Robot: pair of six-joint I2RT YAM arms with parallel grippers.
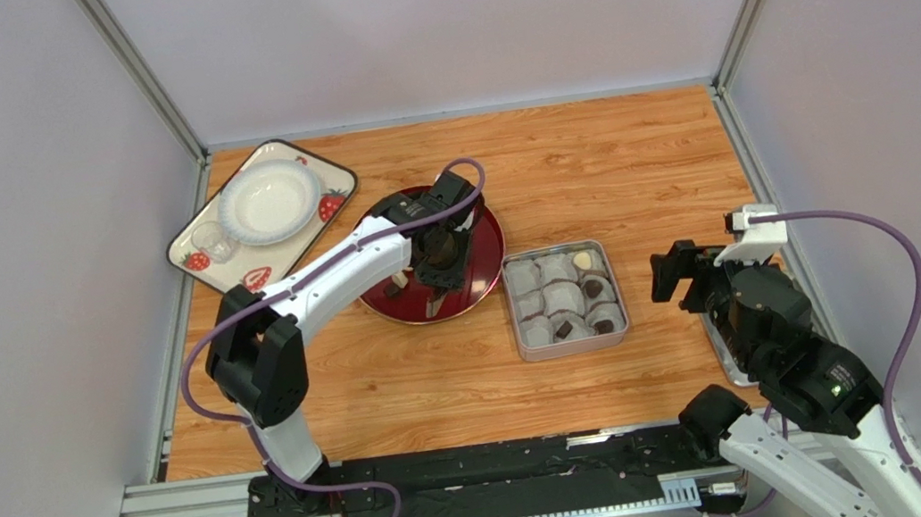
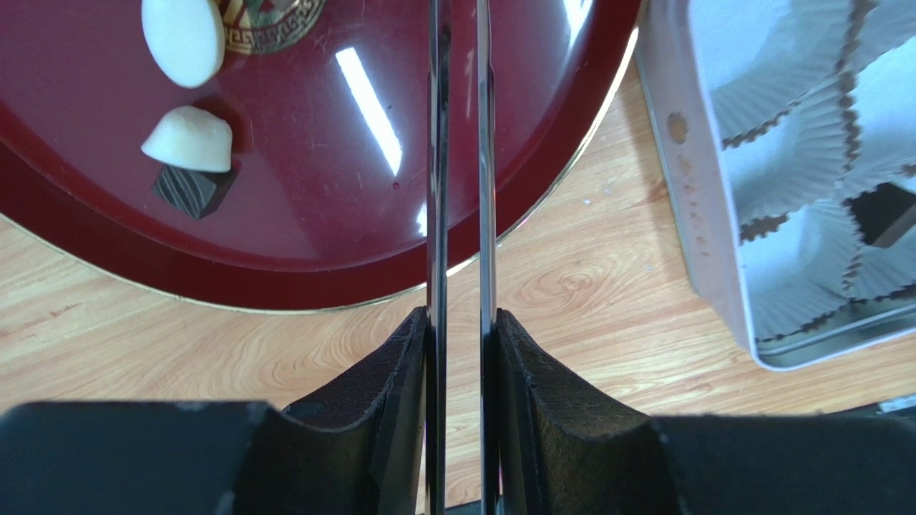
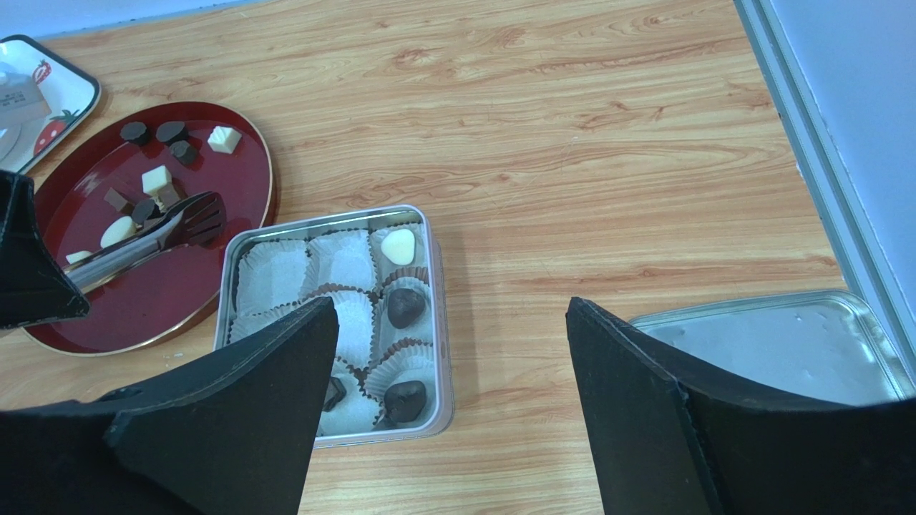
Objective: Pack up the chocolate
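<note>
Several chocolates, dark and white, lie on a dark red plate. In the left wrist view a white oval, a cream piece and a dark cube lie on the plate. My left gripper is shut on metal tongs, whose tips hang over the plate; whether they hold a piece is unclear. A grey tin of white paper cups holds a white heart and three dark pieces. My right gripper is open and empty, right of the tin.
The tin's lid lies at the right edge, under my right arm. A strawberry-patterned tray with a white plate and a small glass sits at the back left. Grey walls enclose the table on three sides.
</note>
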